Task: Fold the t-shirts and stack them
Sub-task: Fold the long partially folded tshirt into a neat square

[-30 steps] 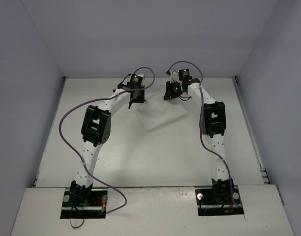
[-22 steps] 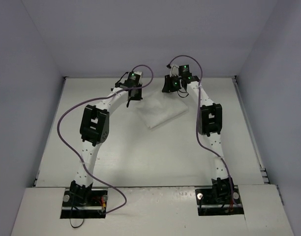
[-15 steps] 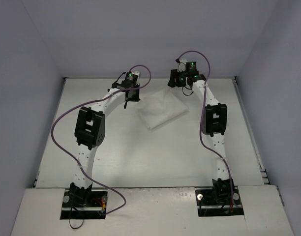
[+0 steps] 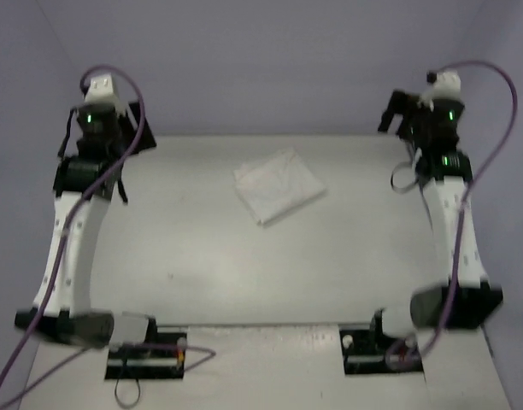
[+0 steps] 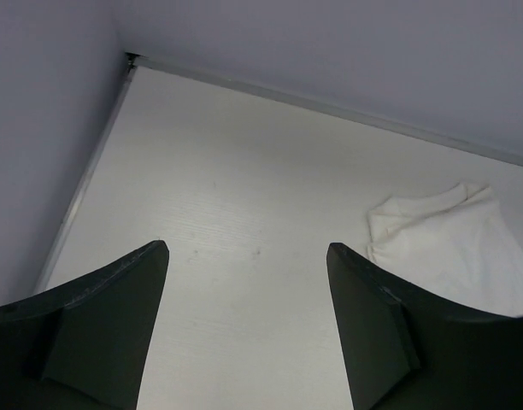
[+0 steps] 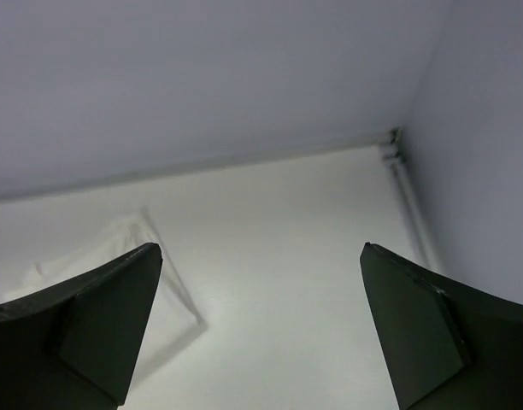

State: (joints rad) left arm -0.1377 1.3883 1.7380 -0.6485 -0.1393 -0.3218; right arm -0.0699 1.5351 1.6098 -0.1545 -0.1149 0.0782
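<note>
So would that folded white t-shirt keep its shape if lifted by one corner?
Probably not: the t-shirt looks like thin soft cloth with rumpled edges, so it would likely droop and unfold. Lying low and flat, it is probably light; a push might bunch it.

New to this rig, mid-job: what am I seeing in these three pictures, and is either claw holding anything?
Two robot arms are bolted at the near edge of a table. The wide picture looks down from above: left arm at left, right arm at right, both raised outward. The other two come from wrist cameras; the dark shapes there are the fingers. The left gripper and right gripper are open and hold nothing. A folded white t-shirt lies on the table, touched by neither.
</note>
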